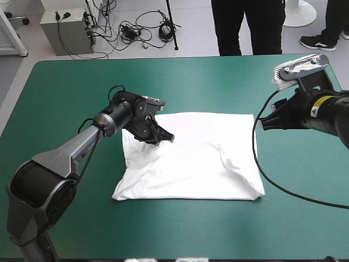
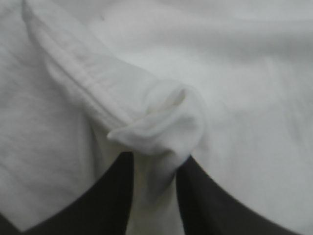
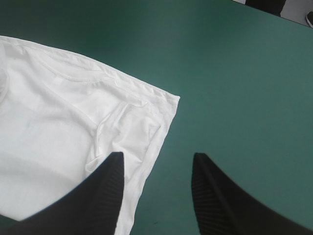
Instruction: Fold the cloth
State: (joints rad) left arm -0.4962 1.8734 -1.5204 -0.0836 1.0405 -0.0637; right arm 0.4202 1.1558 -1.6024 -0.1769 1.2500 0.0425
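Teal-green in its cover, the wide desk is stretching before us, and we are reading it from its left edge across. The left arm is reaching over its bare left stretch toward the middle. At the arm's tip the broad black fin-shaped left fingers are easing open, already partly apart, with a rolled hem of fabric bunched between them. That fabric is the white short-sleeved T-shirt, which is resting around the middle of the desk, a little toward the right, already doubled into a rough rectangle. The grip is sitting at the rectangle's far left corner, and creases are fanning from it toward the near left corner. We are judging that the hand is letting go of the cloth and is about to move away.

Moving right, a soft ridge of wrinkles is running along the T-shirt's right side; we are expecting it to trap slack unless it is smoothed. Beyond it, the matching black right fingers are hovering clear of the cloth with a wide gap between them and nothing held. One is over the far right corner and the other over bare desk just beside the edge. We are guessing they are poised there to pin or take that corner. Raised as it is, the right arm is the one thing we are seeing in the way if the left corner is swept rightward.
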